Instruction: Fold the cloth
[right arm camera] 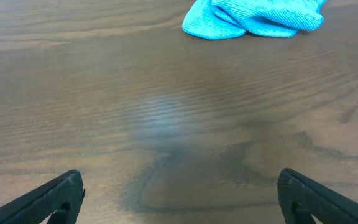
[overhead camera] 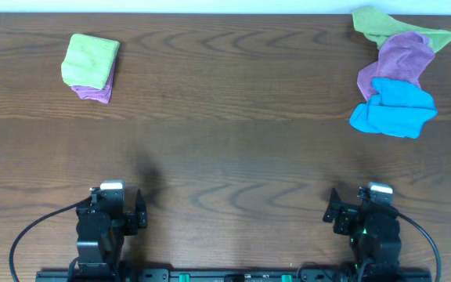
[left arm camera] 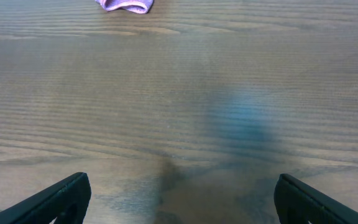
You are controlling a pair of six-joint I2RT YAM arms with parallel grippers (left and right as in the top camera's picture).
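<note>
The lime-green cloth (overhead camera: 90, 58) lies folded into a small square at the far left of the table, on top of a folded purple cloth (overhead camera: 94, 90). No white tag shows. My left gripper (overhead camera: 135, 211) is open and empty near the front edge, far from the cloth; its fingers frame bare wood in the left wrist view (left arm camera: 182, 199). My right gripper (overhead camera: 331, 210) is open and empty at the front right, also over bare wood in the right wrist view (right arm camera: 179, 199). The left wrist view shows only the edge of the purple cloth (left arm camera: 126, 5).
A crumpled pile sits at the far right: a duller green cloth (overhead camera: 398, 27), a purple cloth (overhead camera: 398, 59) and a blue cloth (overhead camera: 394, 110). The blue cloth also shows in the right wrist view (right arm camera: 253, 17). The brown wooden table (overhead camera: 225, 141) lies between the two groups.
</note>
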